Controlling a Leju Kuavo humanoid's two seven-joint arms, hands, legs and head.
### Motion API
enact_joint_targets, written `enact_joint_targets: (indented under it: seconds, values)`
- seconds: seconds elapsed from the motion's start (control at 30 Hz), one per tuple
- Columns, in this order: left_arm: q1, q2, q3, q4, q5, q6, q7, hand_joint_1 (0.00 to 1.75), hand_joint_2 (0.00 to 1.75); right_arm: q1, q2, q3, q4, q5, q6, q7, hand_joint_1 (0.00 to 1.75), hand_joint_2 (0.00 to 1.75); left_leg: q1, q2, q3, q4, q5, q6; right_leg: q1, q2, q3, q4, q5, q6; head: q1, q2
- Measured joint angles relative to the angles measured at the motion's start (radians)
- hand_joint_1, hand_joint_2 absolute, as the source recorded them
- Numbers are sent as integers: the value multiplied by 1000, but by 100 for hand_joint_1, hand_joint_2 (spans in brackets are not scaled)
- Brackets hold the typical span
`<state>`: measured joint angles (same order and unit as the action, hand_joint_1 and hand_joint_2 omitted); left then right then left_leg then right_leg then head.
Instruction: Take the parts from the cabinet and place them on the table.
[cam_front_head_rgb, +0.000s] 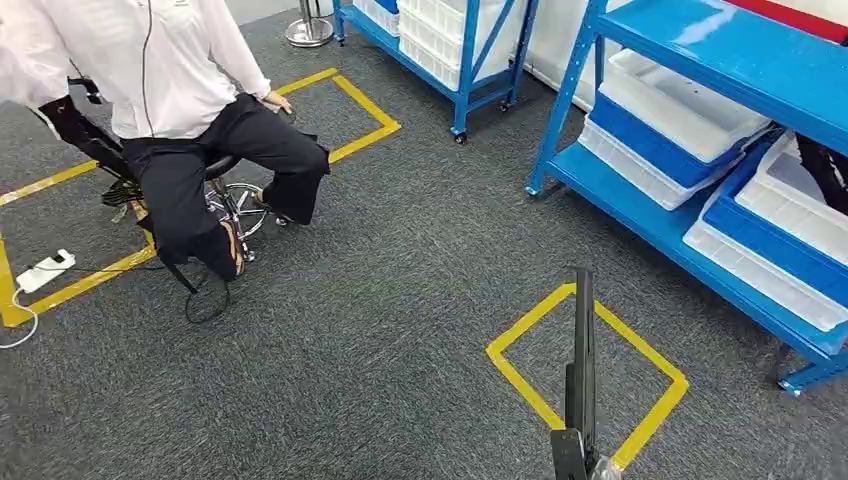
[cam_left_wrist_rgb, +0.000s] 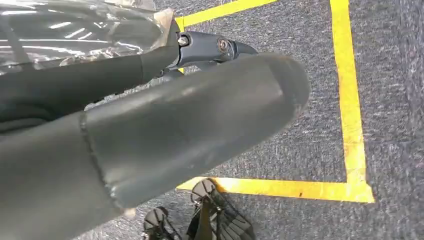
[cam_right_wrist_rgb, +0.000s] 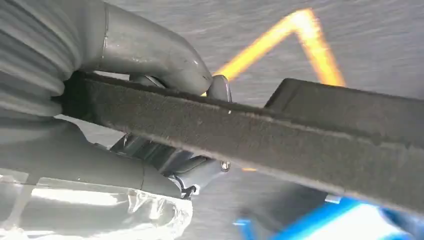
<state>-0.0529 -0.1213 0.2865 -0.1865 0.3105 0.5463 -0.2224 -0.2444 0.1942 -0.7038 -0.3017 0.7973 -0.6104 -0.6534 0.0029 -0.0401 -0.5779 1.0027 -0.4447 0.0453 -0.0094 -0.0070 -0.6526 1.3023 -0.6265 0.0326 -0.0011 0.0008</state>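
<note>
A flat black part stands on edge at the bottom of the head view, above a yellow taped square on the carpet. My right hand grips its lower end. In the right wrist view the grey thumb and fingers of my right hand close around the rough black slab of the part. My left hand hangs over the carpet near yellow tape, its thick thumb and dark fingers stretched out with nothing in them.
A blue rack holding white bins stands at the right, and a second blue rack stands at the back. A person sits on a stool at the left. A power strip lies on the carpet.
</note>
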Motion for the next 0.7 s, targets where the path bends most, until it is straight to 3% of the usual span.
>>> enact_joint_targets:
  seconds: [0.07, 0.1, 0.13, 0.17, 0.23, 0.27, 0.3, 0.33, 0.37, 0.43, 0.47, 0.5, 0.53, 0.57, 0.6, 0.63, 0.67, 0.7]
  values:
    - [0, 0, 5, 0, -5, 0, 0, 0, 0, -28, 15, 21, -38, -10, 34, -19, 175, 175, -3, -27, 3, 2, 0, 0, 1, 15, 58, -144, 81, 15, 1, 0]
    - [-1, -1, 5, 0, -6, 0, 0, 0, 0, -34, 22, 54, -81, -18, 60, -24, 175, 175, -3, -38, 3, 3, 1, -1, 1, 41, 92, -228, 117, 16, 1, 0]
    - [-1, -3, 7, 0, -8, 0, 0, 0, 0, -40, 30, 105, -129, -32, 85, -24, 175, 175, -6, -45, -1, 7, 0, -4, 2, 86, 111, -289, 136, 9, 2, 0]
    - [-3, -2, 10, 0, -8, 1, 3, 0, 0, -43, 38, 173, -178, -56, 110, -20, 175, 175, -10, -55, -3, 12, -3, -8, 2, 74, 111, -298, 141, -1, -2, 0]
    - [-1, -3, 16, 0, -12, 1, 6, 0, 0, -48, 42, 297, -266, -122, 162, -15, 175, 175, -3, -72, -11, 7, 5, -23, 10, 57, 113, -294, 142, -11, 0, 0]
    - [1, -2, 19, 0, -15, 0, 6, 0, 0, -46, 43, 342, -309, -144, 176, -11, 175, 175, -5, -82, -16, 7, 7, -28, 4, 47, 113, -300, 147, -18, 1, 0]
    - [2, -1, 21, 0, -16, -1, 6, 0, 0, -43, 44, 411, -371, -168, 193, -4, 175, 175, -2, -62, -22, 15, 2, -28, -16, 36, 117, -307, 154, -27, -1, 0]
    - [2, -1, 22, 0, -17, -1, 6, 0, 0, -39, 42, 469, -430, -197, 211, 0, 175, 175, -6, -7, -36, 46, -24, -38, -13, 29, 117, -308, 155, -34, -4, 0]
    - [1, 2, 23, 0, -21, -6, 2, 0, 0, -29, 37, 536, -512, -237, 229, -10, 175, 175, -1, 18, -66, 109, -65, -45, -11, 17, 119, -308, 153, -41, -14, 0]
    - [0, 5, 23, 0, -35, -16, -1, 0, 0, 6, 22, 631, -688, -282, 260, -5, 175, 175, 9, 28, -146, 265, -130, -59, -6, -7, 119, -307, 150, -45, -13, 0]
    - [0, 6, 22, 0, -42, -22, -1, 0, 0, 31, 12, 686, -813, -290, 269, 18, 175, 175, 15, 31, -173, 313, -137, -65, -6, -21, 119, -307, 149, -47, -14, 0]
    - [2, 8, 22, 0, -50, -25, -1, 0, 0, 52, 3, 731, -916, -291, 269, 32, 175, 175, 21, 36, -173, 306, -118, -71, -7, -31, 120, -307, 146, -46, -13, 0]
    - [4, 11, 22, 0, -58, -29, 0, 0, 0, 64, -6, 773, -1004, -292, 264, 36, 175, 175, 29, 42, -151, 258, -83, -76, -8, -39, 123, -307, 144, -44, -15, 0]
    - [4, 15, 21, 0, -66, -34, 1, 0, 0, 79, -18, 818, -1100, -289, 253, 37, 175, 175, 35, 52, -105, 168, -32, -80, -10, -48, 129, -307, 138, -37, -15, 0]
    - [2, 17, 19, 0, -74, -36, 3, 0, 0, 95, -30, 851, -1179, -274, 234, 38, 175, 175, 38, 80, -60, 83, 8, -84, -10, -57, 137, -305, 131, -30, -15, 0]
    - [-1, 17, 17, 0, -82, -41, 6, 0, 0, 109, -43, 882, -1253, -253, 210, 41, 175, 175, 31, 123, -32, 37, 2, -91, -4, -67, 138, -304, 124, -21, -15, 0]
    - [-3, 18, 16, 0, -89, -43, 10, 0, 0, 116, -58, 912, -1318, -232, 189, 47, 175, 175, 27, 106, -35, 28, 4, -73, 6, -74, 134, -299, 117, -13, -16, 0]
    - [-3, 20, 13, 0, -92, -44, 12, 0, 0, 118, -71, 942, -1375, -220, 182, 53, 175, 175, 21, 99, -37, 29, 2, -65, 6, -82, 139, -303, 117, -10, -11, 0]
